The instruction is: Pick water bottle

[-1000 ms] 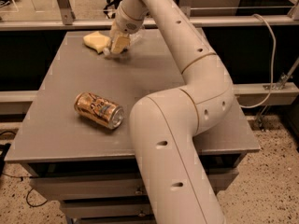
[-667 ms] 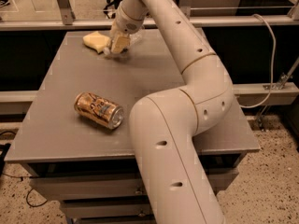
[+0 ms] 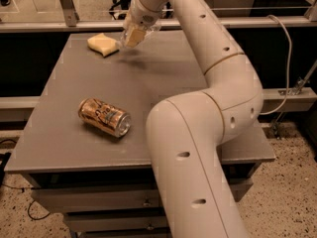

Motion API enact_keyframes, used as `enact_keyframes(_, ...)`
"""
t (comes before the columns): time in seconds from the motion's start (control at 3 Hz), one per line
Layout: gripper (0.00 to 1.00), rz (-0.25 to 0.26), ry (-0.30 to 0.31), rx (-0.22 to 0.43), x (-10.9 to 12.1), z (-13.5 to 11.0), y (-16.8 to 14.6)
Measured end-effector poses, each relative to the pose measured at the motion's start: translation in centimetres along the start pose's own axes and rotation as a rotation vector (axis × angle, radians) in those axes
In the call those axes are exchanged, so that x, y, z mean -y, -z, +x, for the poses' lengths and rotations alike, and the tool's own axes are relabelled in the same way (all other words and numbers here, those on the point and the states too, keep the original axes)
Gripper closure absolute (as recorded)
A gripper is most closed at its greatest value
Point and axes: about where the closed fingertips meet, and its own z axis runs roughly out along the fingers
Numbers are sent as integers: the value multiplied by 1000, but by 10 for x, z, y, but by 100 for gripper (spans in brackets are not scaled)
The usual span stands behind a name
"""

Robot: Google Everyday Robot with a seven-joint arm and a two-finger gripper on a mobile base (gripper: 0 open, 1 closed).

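Note:
My gripper [image 3: 132,36] hangs over the far part of the grey table [image 3: 69,83], a little above the surface, with its shadow below it. It is shut on a small clear plastic object, the water bottle [image 3: 148,29], which pokes out to the right of the fingers. Most of the bottle is hidden by the gripper, and its cap and label do not show. My white arm reaches from the front right across the table to it.
A gold-orange drink can [image 3: 105,117] lies on its side at the front left of the table. A yellow sponge [image 3: 103,44] lies just left of the gripper. A metal rail [image 3: 277,21] runs behind the table, and a cable hangs at the right.
The gripper has risen from the table beside the sponge and shifted slightly right, carrying the clear bottle. The can and sponge have not moved.

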Motion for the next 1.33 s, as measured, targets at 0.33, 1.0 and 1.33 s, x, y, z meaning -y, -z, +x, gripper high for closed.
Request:
enact_keyframes(0.33, 100, 30, -2, 11, 1, -1, 25)
enact_keyframes(1.0, 100, 45, -36, 114, -28, -12, 68)
enact_keyframes(1.33, 100, 75, -73, 243, -71, -25, 109)
